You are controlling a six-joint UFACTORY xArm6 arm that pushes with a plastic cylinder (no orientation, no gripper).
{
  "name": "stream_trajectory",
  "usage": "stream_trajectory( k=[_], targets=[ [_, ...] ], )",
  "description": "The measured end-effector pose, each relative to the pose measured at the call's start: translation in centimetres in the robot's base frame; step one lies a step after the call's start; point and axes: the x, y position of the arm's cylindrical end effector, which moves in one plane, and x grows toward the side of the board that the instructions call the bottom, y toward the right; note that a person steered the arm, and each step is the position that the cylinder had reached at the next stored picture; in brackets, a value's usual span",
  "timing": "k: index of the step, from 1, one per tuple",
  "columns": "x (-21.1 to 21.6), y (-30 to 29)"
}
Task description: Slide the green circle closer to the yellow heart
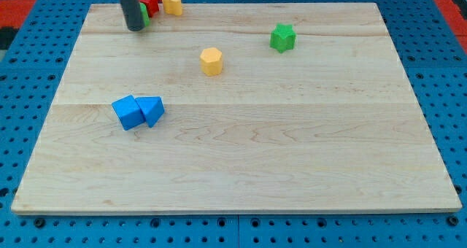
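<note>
**Tip moving at the crowded top-left corner**

Nearest the camera, two blue blocks are sitting on the pale wooden worktop (pixel 241 168), left of centre: a blue cube-like block (pixel 128 111) and, touching its right side, a blue triangular block (pixel 152 110). Further up, near the middle, a yellow hexagonal block (pixel 211 61) is standing alone. Well apart to the view's right, a green star-shaped block (pixel 282 38) is resting by itself.

At the view's top left, a small cluster is crowding the worktop's far edge. My tip (pixel 135 28) is pressing in at its left side, and my dark rod is covering most of a green block (pixel 146 16), presumably the green circle, of which only a sliver is showing just right of the rod. A red block (pixel 150 0) is sitting right behind it, its shape unclear, and the yellow heart (pixel 172 2) is lying just to the red block's right, near the green one. I am carrying no gripper, so I cannot tell any open or closed state.
</note>
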Motion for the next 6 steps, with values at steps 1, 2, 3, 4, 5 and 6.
stream_trajectory(
  k=[1, 2, 3, 4, 5, 6],
  targets=[
    [0.0, -3.0],
    [-0.8, -4.5],
    [-4.1, -4.8],
    [-4.8, -3.8],
    [-0.8, -0.6],
    [-0.7, 6.0]
  ],
)
